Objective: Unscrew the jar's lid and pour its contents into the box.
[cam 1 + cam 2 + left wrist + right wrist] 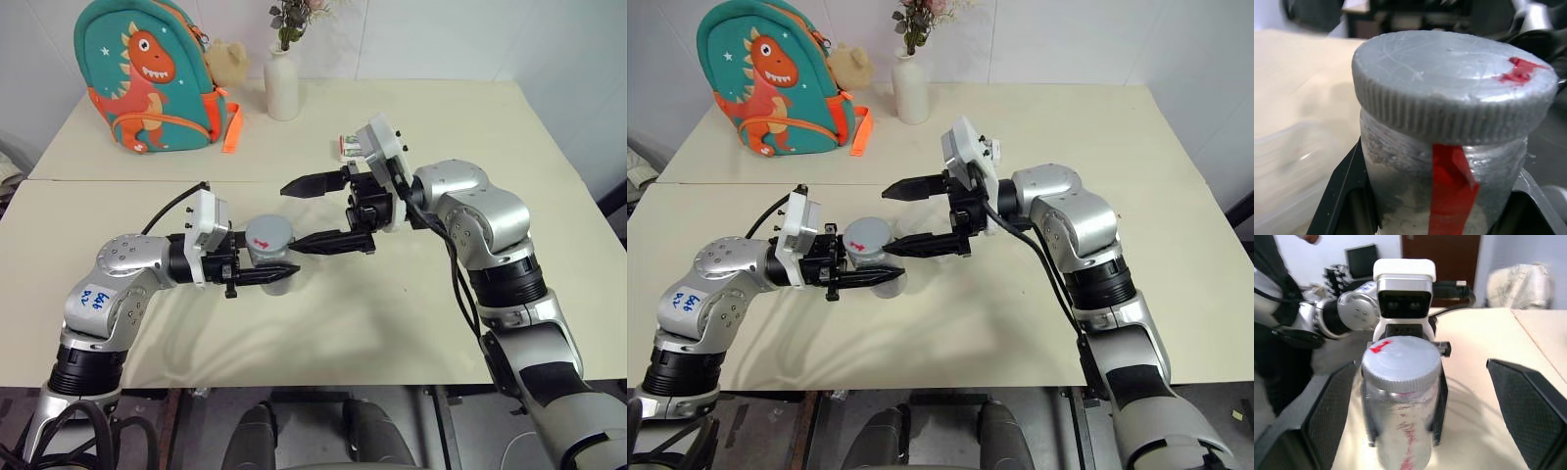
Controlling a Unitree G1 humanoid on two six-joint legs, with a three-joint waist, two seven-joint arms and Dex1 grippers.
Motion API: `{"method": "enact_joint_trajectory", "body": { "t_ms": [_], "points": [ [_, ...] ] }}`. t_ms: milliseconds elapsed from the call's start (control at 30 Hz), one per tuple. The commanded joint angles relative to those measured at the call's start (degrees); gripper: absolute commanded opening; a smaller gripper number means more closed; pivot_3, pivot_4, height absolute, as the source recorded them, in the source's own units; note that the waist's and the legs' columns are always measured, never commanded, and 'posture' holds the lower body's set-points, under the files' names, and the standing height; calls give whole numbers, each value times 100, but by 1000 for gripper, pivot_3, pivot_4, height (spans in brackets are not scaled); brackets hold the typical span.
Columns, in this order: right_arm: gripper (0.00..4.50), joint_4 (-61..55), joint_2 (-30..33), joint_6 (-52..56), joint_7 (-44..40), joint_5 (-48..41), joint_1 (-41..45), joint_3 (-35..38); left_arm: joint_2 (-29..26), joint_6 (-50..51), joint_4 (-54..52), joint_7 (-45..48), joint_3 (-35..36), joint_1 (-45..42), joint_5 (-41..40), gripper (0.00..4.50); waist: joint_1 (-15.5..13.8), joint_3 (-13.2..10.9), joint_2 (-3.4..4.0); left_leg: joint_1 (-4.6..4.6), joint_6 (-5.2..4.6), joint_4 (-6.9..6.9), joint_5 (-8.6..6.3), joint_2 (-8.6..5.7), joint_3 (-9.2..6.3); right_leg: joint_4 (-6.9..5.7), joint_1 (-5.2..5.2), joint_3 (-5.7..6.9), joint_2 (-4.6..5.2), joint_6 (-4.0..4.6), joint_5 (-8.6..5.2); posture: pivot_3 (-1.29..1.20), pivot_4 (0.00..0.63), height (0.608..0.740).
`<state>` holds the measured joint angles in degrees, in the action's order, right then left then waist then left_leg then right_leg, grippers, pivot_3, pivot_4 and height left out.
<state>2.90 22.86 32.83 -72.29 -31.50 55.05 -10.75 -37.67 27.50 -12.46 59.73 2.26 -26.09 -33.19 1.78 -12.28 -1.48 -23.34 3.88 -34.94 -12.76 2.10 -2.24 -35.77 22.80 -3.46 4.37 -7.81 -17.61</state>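
left gripper (263, 277) clamps jar (1400, 431) | right gripper (312, 213) spread wide | we'd pinch ribbed lid (1449, 98) rim; light, rigid

The jar (270, 257) stands upright above the table's middle, silvery body striped with red, its ribbed grey lid (268, 235) still screwed on, a red mark on top.

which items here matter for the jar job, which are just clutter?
Job: jar, held by left gripper; lid, on; box beside jar; right gripper, open by lid.
Clutter: dinosaur backpack; white vase; plush toy.
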Motion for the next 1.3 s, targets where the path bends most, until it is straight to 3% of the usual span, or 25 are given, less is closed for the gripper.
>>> {"method": "enact_joint_trajectory", "body": {
  "t_ms": [33, 300, 633, 867, 1300],
  "points": [
    [4483, -770, -202, 390, 453, -219, -122, 20, 63, -101, 96, -251, 6, -174, 208, 1993, 7, 0, 0, 0, 0, 1, 0, 0, 0, -1, 1, 0, 0, 0, 0, 0, 150, 740],
    [4483, -512, -734, 357, 1351, 247, -3, -136, 305, -49, 135, -420, -212, -396, 323, 1993, 2, 0, 0, 0, 3, -4, 2, -1, -1, -10, 4, -1, 0, 0, 0, 0, 150, 740],
    [4483, 4, -834, 27, 1480, 511, 131, -56, 365, 31, -7, -490, -192, -322, 252, 1993, 4, 0, 0, -1, 2, 0, 2, 0, -1, -8, 6, 0, -1, 0, 0, 0, 150, 740],
    [4483, 134, -623, -71, 1359, 513, 103, 91, 356, -2, 14, -507, -114, -301, 231, 1993, 7, 0, 0, -1, 3, -1, 2, 0, -1, -10, 6, 0, -1, 0, 0, 0, 150, 740],
    [4483, 567, 255, -224, 323, 74, -261, 666, 389, -72, 32, -321, 38, -276, 64, 1993, 16, 0, 0, -2, 2, -1, 2, -1, -1, -6, 5, 0, -1, 0, 0, 0, 150, 740]
  ]
}}
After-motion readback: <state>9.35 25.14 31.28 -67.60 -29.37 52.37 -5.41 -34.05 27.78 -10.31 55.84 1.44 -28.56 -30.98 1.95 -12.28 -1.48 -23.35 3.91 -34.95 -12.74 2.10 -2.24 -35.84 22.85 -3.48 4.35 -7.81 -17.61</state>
